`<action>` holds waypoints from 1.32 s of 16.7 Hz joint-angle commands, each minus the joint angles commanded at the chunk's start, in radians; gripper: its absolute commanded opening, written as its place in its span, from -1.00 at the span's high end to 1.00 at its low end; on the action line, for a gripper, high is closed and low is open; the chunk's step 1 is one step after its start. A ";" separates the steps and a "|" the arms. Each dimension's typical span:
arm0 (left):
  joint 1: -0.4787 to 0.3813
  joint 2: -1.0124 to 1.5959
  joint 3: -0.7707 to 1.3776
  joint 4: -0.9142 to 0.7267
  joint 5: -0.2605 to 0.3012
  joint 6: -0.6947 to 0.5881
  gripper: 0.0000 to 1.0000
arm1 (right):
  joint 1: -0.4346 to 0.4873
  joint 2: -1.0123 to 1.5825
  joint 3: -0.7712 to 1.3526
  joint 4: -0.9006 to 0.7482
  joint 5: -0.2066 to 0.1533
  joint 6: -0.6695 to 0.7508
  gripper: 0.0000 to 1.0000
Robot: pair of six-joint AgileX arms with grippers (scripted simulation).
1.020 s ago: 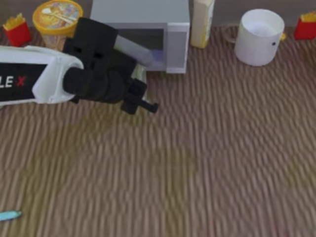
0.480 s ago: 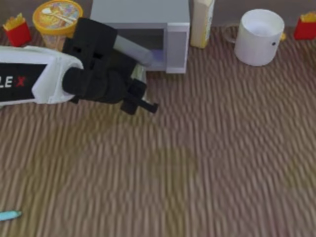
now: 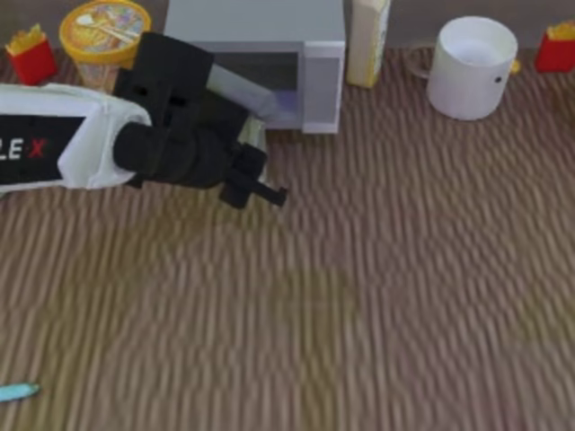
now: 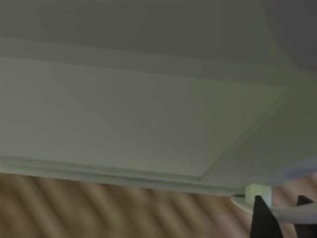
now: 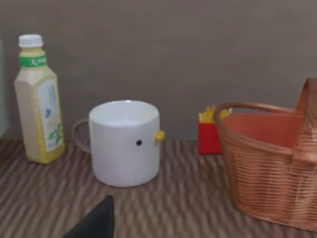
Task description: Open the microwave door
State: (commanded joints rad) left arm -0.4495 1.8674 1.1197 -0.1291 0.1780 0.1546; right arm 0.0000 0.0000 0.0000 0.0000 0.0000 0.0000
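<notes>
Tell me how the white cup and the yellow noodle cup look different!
The white cup is plain white with a little eye dot and a yellow beak; the yellow noodle cup is yellow with a picture printed on its lid. The white cup is open on top and stands toward the table's right; the noodle cup is covered and stands at the left, beside the microwave. Both are round and stand upright near the back edge.

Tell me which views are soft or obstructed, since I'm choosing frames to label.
Top view: evenly lit, slightly soft; the left arm covers most of the microwave door, and the left gripper hangs just in front of the microwave. Left wrist view: filled by a pale, blurry panel at close range. Right wrist view: clearest, with the white cup, bottle and basket well defined.
</notes>
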 joint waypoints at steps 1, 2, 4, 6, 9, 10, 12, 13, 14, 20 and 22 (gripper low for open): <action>0.001 0.000 -0.001 -0.001 0.001 0.002 1.00 | 0.000 0.000 0.000 0.000 0.000 0.000 -1.00; 0.006 -0.002 -0.005 -0.003 0.007 0.011 1.00 | 0.000 0.000 0.000 0.000 0.000 0.000 -1.00; 0.015 -0.008 -0.010 -0.005 0.020 0.032 1.00 | 0.000 0.000 0.000 0.000 0.000 0.000 -1.00; 0.026 -0.016 -0.013 -0.005 0.035 0.053 1.00 | 0.000 0.000 0.000 0.000 0.000 0.000 -1.00; 0.039 -0.020 -0.022 -0.010 0.051 0.078 1.00 | 0.000 0.000 0.000 0.000 0.000 0.000 -1.00; 0.039 -0.020 -0.022 -0.010 0.051 0.078 1.00 | 0.000 0.000 0.000 0.000 0.000 0.000 -1.00; 0.039 -0.020 -0.022 -0.010 0.051 0.078 1.00 | 0.000 0.000 0.000 0.000 0.000 0.000 -1.00; 0.039 -0.020 -0.022 -0.010 0.051 0.078 1.00 | 0.000 0.000 0.000 0.000 0.000 0.000 -1.00; 0.039 -0.020 -0.022 -0.010 0.051 0.078 1.00 | 0.000 0.000 0.000 0.000 0.000 0.000 -1.00; 0.039 -0.020 -0.022 -0.010 0.051 0.078 1.00 | 0.000 0.000 0.000 0.000 0.000 0.000 -1.00; 0.039 -0.020 -0.022 -0.010 0.051 0.078 1.00 | 0.000 0.000 0.000 0.000 0.000 0.000 -1.00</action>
State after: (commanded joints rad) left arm -0.4109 1.8478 1.0980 -0.1395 0.2287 0.2323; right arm 0.0000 0.0000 0.0000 0.0000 0.0000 0.0000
